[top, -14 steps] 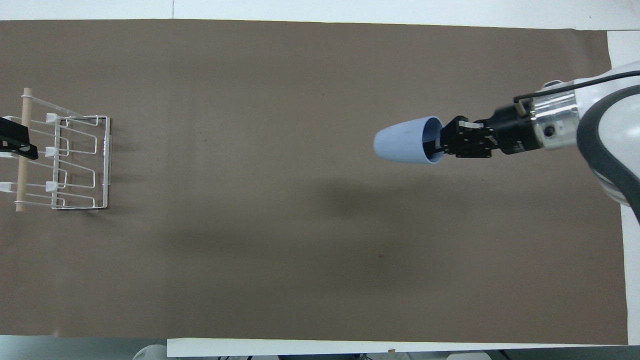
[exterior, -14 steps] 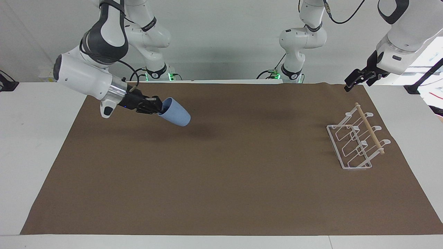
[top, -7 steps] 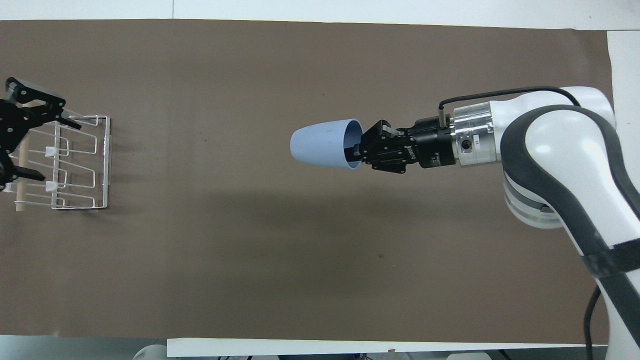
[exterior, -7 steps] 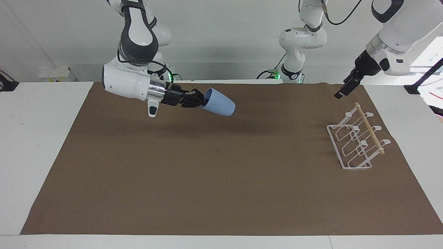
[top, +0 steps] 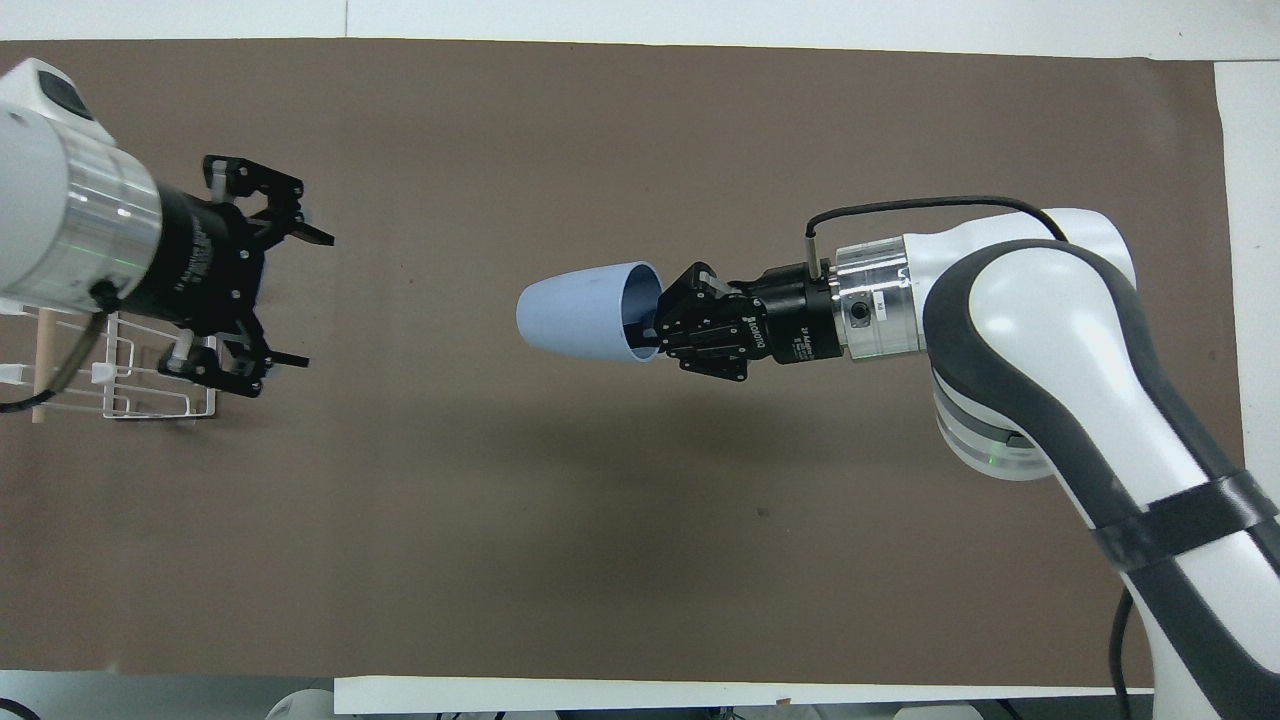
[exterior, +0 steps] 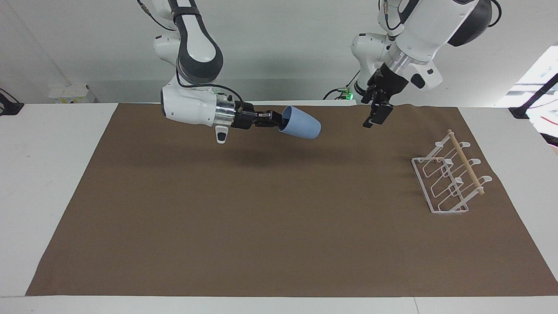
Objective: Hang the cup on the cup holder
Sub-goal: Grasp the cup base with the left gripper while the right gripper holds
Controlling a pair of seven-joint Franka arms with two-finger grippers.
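The light-blue cup (exterior: 301, 124) hangs on its side in the air over the brown mat's middle, base pointing toward the left arm's end. My right gripper (exterior: 279, 123) is shut on its rim, one finger inside the cup (top: 580, 322), as the overhead view of the right gripper (top: 648, 326) shows. My left gripper (exterior: 375, 116) is open and empty, raised over the mat between the cup and the cup holder. Its spread fingers show from above at the left gripper (top: 316, 300). The white wire cup holder (exterior: 449, 179) with its wooden dowel stands at the left arm's end. From above, the left arm partly covers the cup holder (top: 150, 413).
A brown mat (exterior: 261, 226) covers most of the white table (exterior: 52, 174). Nothing else stands on it. Both arms' bases are at the table's edge nearest the robots.
The right arm has carried the cup toward the table's middle. The left gripper has swung from over the cup holder toward the cup, still open.
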